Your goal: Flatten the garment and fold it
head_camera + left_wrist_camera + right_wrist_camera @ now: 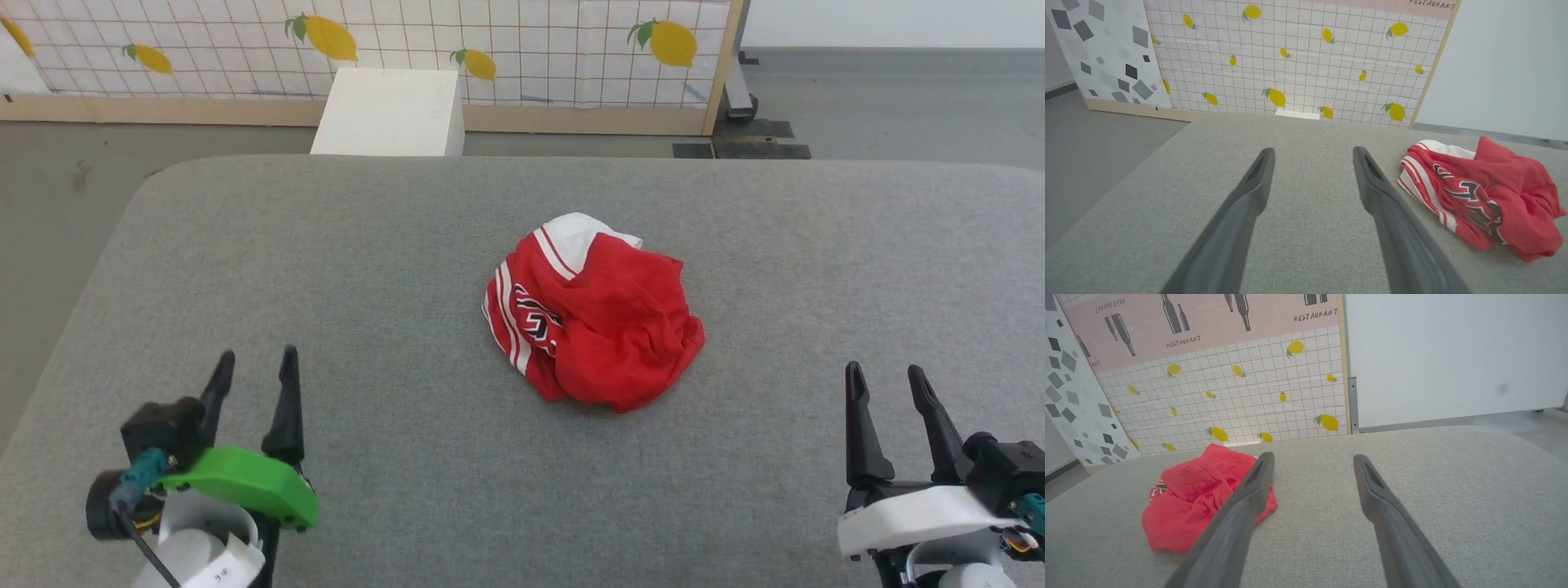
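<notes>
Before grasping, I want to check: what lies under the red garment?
The garment lies crumpled directly on the grey table surface, which shows all around it. The patch beneath is covered by its folds, so anything hidden there cannot be seen.

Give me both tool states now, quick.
left tool: open, holding nothing.
right tool: open, holding nothing; the garment lies crumpled, apart from both.

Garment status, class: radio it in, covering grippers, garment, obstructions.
Left gripper open, empty. Right gripper open, empty. Garment crumpled on grey table, untouched. Nothing in the way.
</notes>
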### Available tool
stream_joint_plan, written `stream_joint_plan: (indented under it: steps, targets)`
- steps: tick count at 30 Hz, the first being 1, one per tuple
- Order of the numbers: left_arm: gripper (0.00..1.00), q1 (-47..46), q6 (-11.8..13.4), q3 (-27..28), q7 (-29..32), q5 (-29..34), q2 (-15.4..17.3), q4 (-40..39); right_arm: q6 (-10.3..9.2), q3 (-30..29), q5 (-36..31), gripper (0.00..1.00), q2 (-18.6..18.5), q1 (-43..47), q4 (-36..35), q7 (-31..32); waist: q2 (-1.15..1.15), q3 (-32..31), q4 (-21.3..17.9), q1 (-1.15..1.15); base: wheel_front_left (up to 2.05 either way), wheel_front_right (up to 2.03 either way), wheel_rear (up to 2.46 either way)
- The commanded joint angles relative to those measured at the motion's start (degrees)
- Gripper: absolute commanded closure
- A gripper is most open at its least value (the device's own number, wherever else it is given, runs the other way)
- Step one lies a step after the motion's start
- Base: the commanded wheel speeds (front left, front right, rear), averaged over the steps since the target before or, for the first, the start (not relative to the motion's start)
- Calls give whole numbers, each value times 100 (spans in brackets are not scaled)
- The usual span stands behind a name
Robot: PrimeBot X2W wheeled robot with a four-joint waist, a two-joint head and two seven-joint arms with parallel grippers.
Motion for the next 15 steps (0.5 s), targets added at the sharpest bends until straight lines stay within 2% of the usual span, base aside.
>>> stream_joint_plan:
  steps: [1,15]
  targets:
    - [0,107,33,-37,12,-22,-11,-26,-9,12,10,0,0,60,-21,-29,0,14,-1,0,0,0,0]
    - [0,257,104,-169,148,-60,-39,-92,-9,61,12,0,0,94,60,-29,0,46,-18,0,0,0,0]
